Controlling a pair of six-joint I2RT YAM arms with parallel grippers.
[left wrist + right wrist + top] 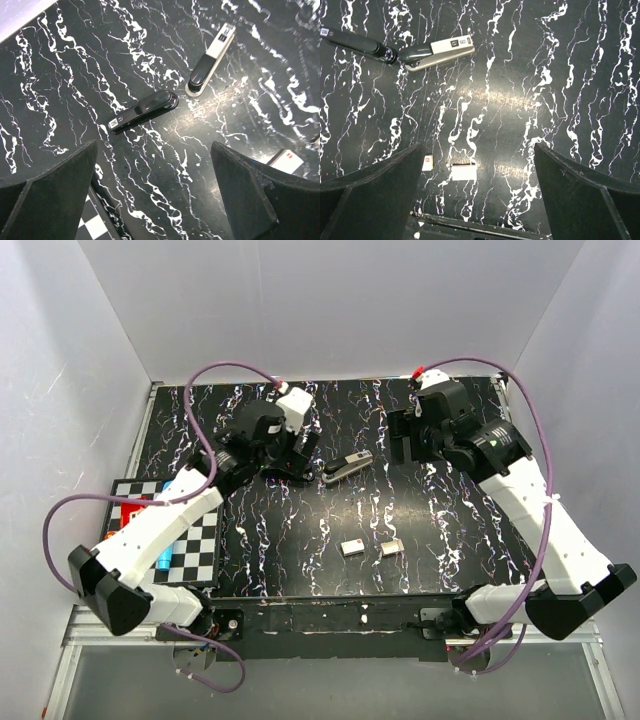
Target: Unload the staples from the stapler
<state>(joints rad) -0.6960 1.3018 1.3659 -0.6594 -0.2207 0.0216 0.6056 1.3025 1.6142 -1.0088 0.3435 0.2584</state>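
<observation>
The stapler (pixel 348 468) lies slanted on the black marbled table (pixel 300 540), mid-back, between both arms. Its grey body with a pale top strip (pixel 210 60) (pixel 440 49) lies end to end with a slim black part bearing a white label (pixel 144 111) (pixel 357 42). I cannot tell whether the two are joined. The staples are hidden. My left gripper (pixel 287 462) (pixel 154 145) hangs open just left of the stapler, apart from it. My right gripper (pixel 408 445) (pixel 479 146) hangs open to its right, nothing between its fingers.
Two small pale blocks (pixel 352 547) (pixel 391 547) lie near the table's front edge; both show in the right wrist view (pixel 464 172) (pixel 427 162). A checkerboard (pixel 195 535) with red and blue items sits at the left under the left arm. White walls enclose the table.
</observation>
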